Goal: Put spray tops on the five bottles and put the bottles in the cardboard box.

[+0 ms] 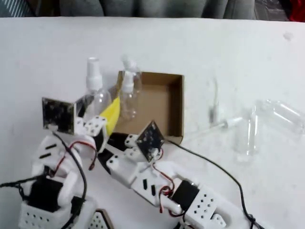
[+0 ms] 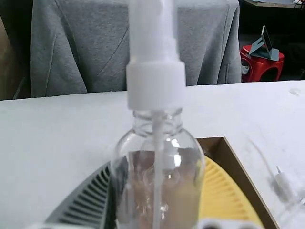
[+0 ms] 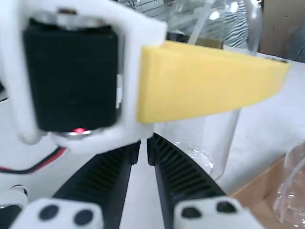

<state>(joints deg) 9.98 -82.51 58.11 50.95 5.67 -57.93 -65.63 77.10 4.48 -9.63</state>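
Pinched in the left end effector, between a grey finger and a yellow finger: a clear held bottle, upright, with a white spray top seated on the neck and a thin tube running down inside. From above, just left of the cardboard box, outside its left wall. Resting on the white surface or raised off it: cannot tell.

Inside the box, against the left wall: a boxed bottle, upright, spray top on. Possibly a second one tight behind it, hard to separate.

Just near of the left end effector, by the box's near left corner: the right end effector, dark ribbed fingers pressed almost together with nothing between. Close ahead of it, the left arm's black motor and yellow finger, and past those the clear wall of the held bottle.

Well to the right of the box, lying on the surface without tops: a far capless bottle and a near capless bottle, close together at their far ends. Between these and the box, each with its tube: a far loose top and a near loose top.

Beyond the far edge of the surface, grey fabric and, far right, a red object.
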